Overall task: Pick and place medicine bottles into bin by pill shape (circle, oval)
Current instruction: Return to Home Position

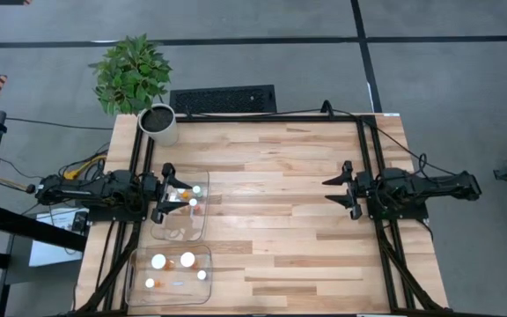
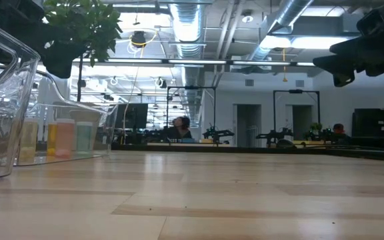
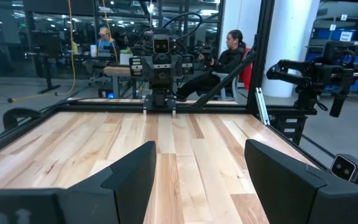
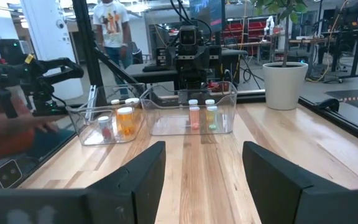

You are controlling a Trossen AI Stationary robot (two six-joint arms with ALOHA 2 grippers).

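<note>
Here, the medicine bottles are being kept in two clear bins at the lower left of the high view. Four white caps are being shown in the lower bin and a few more in the upper bin, which is being partly covered by the left gripper. Its fingers are being held wide apart, with nothing between them. The right gripper, at centre right, is likewise being held spread and empty. In the low view, the bottles are being blurred by the bin walls at the left edge; pill shapes cannot be made out.
</note>
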